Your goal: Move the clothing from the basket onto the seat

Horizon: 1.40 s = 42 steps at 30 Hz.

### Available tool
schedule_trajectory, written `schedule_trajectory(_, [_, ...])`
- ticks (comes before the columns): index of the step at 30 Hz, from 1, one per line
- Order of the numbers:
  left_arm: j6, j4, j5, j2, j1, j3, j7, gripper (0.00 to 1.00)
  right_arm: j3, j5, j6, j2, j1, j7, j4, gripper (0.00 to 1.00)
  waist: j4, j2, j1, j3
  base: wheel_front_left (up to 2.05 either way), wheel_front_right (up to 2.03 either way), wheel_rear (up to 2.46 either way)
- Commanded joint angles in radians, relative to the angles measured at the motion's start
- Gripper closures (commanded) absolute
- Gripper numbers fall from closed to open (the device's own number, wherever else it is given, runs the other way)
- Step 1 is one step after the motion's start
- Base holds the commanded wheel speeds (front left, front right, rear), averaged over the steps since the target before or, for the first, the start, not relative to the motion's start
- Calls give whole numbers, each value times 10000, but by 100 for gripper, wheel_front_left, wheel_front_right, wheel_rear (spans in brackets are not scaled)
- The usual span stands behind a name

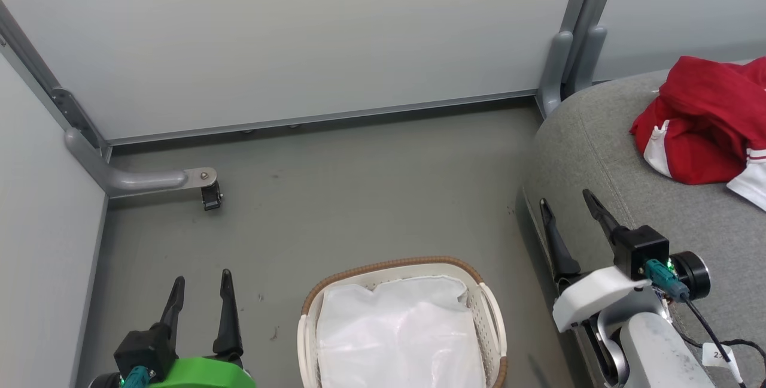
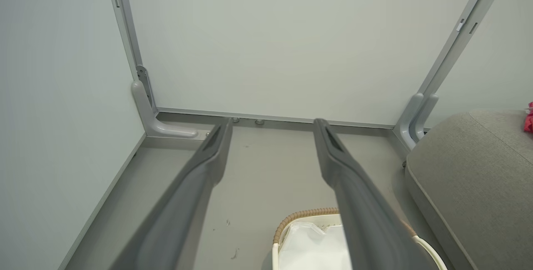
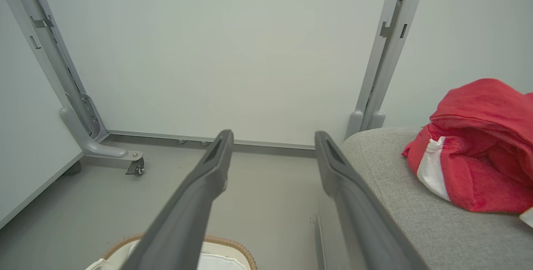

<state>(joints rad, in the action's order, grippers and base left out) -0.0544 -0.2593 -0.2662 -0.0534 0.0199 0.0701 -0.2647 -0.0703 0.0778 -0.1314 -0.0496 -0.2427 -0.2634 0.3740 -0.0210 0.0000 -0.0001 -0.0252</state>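
Observation:
The red clothing (image 1: 706,121) with white stripes lies bunched on the grey seat (image 1: 598,154) at the right; the right wrist view has the clothing (image 3: 479,153) on the seat (image 3: 399,203) too. On the floor at bottom centre stands the white basket (image 1: 492,316) with its brown rim, and in it I see just a plain white liner cloth (image 1: 398,334). My left gripper (image 1: 200,289) is open, left of the basket. My right gripper (image 1: 568,202) is open above the seat's front edge, left of the clothing. Nothing is between either pair of fingers.
Pale panel walls on grey metal frames close off the back and left. A frame foot with a small caster (image 1: 210,196) juts onto the grey floor at the left. Another frame post (image 1: 568,64) stands beside the seat's far corner.

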Motion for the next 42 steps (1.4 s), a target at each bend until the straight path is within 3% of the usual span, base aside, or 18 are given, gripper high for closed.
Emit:
schedule_trajectory(1, [-81,68,28,5,171,-59,7,0,-22,113,15,-36,235,-15,-117,0,-34,0,1,94,0,0,0])
schedule_trajectory(13, [-65,319,-168,31,785,-331,7,0,103,757,15,-28,1438,-17,-587,0,0,0,1,370,0,0,0])
schedule_trajectory(36, [-72,92,-142,30,728,-155,7,0,106,877,15,-25,1486,-17,-605,0,34,0,1,452,0,0,0])
schedule_trajectory(37, [-80,84,-152,29,700,-141,1,100,90,819,0,10,1363,0,-591,100,33,0,1,452,0,0,0])
schedule_trajectory(42, [-92,-256,-396,42,670,-143,89,100,124,1079,0,62,1507,91,-273,100,35,0,1,450,0,0,0])
